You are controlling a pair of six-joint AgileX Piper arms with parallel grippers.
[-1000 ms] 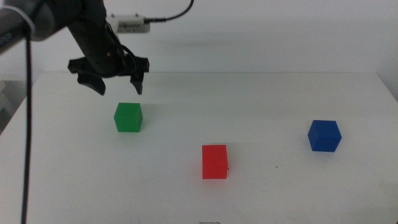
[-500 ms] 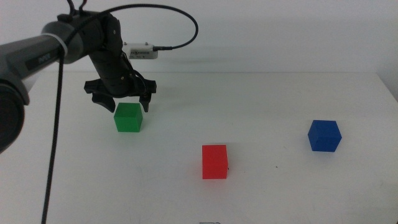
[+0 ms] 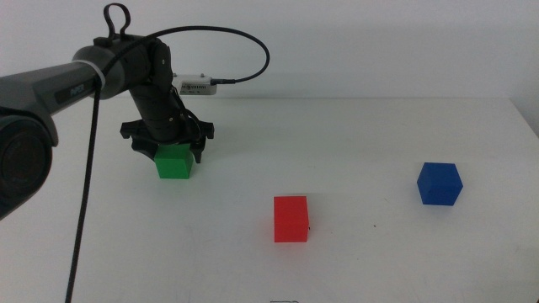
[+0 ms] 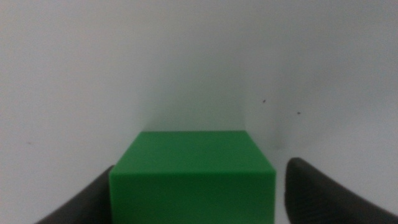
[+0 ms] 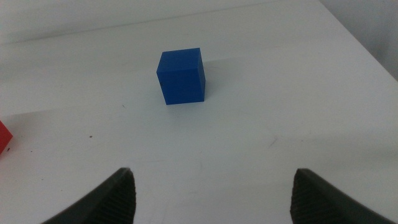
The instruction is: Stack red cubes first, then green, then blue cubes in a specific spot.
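Green cube (image 3: 174,162) sits at surface (image 3: 354,135) far-left, straddled by left end effector (image 3: 167,150), jaws spread, nothing gripped, presumably for pickup. Red cube (image 3: 290,219) centre, unstacked. Right end effector (image 5: 211,193) open, waiting near blue cube (image 5: 181,76).

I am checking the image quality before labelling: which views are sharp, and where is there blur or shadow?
Middle view: sharp, even light, soft shadows under the small matte green cube and left gripper. Left wrist view: soft focus, the green cube fills the foreground. Right wrist view: small matte blue cube sharp, open right gripper jaws blurred.
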